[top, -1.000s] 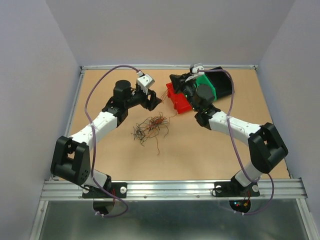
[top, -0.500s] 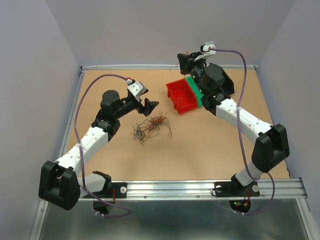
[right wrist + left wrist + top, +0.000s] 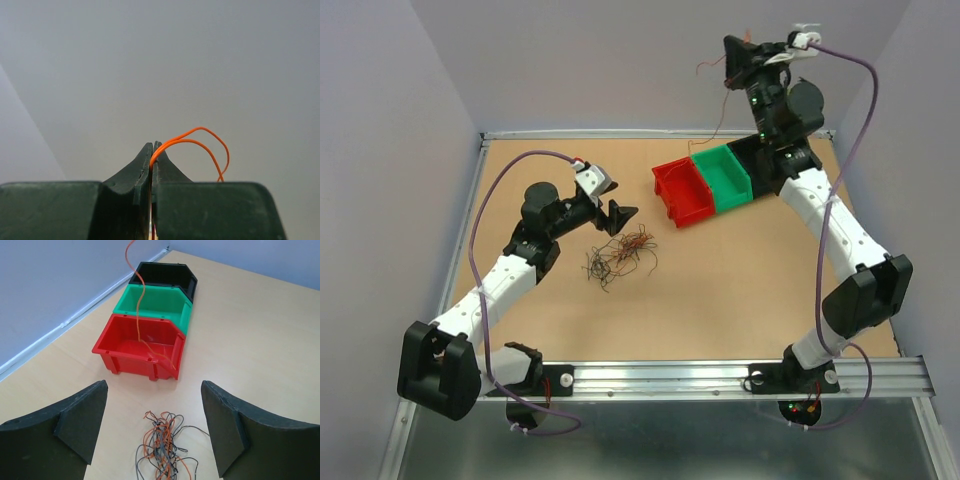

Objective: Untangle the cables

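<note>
Right gripper (image 3: 152,146) has swung up high, clenched on one orange wire (image 3: 199,128) whose tail trails into the red bin (image 3: 129,360), while the left gripper (image 3: 154,386) has spread wide well above the remaining tangle (image 3: 620,255) on the table (image 3: 740,290), so one strand looks nearly freed.

Left end effector (image 3: 155,392) at mid height, jaws wide apart; right end effector (image 3: 152,149) high aloft, jaws tight together.

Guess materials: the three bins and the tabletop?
Red bin, green bin, black bin: likely moulded plastic, smooth with a slight sheen and ribbed rims. Tabletop: matte, uniform tan, probably fibreboard or cork; can't tell which.
</note>
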Controlling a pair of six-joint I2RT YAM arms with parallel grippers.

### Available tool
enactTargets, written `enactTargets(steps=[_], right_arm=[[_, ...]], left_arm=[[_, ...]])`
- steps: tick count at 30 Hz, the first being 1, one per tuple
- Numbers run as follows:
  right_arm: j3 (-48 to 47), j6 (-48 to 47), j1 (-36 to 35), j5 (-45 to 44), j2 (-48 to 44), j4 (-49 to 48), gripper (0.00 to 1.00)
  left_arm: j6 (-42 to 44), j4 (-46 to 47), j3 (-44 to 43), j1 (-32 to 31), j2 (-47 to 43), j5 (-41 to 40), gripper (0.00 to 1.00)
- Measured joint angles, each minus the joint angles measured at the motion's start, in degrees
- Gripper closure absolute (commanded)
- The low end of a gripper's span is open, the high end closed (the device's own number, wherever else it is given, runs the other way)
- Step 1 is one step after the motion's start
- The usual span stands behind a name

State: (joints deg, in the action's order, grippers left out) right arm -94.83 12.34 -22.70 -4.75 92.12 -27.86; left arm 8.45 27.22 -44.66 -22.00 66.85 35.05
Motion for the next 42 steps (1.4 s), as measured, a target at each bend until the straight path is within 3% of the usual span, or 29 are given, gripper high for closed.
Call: enactTargets(steps=[6, 12, 22, 42], right_arm=[[-8.2, 7.0, 12.0, 2.4, 5.7, 0.5, 1.0], [-14.0, 12.8, 17.4, 6.4, 11.0, 0.5, 0.99], [-7.6, 16.3, 17.8, 12.0, 14.9, -8.3, 1.0], [-3.6, 14.8, 21.2, 11.3, 18.4, -10.4, 0.99]], left_arm=[[0.0, 0.0, 0.0, 0.0, 0.0, 1.2, 0.13], [0.1, 0.0, 0.0, 0.0, 0.2, 2.0, 0.14], [0.1, -0.3, 0.0, 0.0, 2.1, 5.1, 0.15], [1.2, -0.7, 0.0, 0.0, 1.4, 6.3, 0.16]])
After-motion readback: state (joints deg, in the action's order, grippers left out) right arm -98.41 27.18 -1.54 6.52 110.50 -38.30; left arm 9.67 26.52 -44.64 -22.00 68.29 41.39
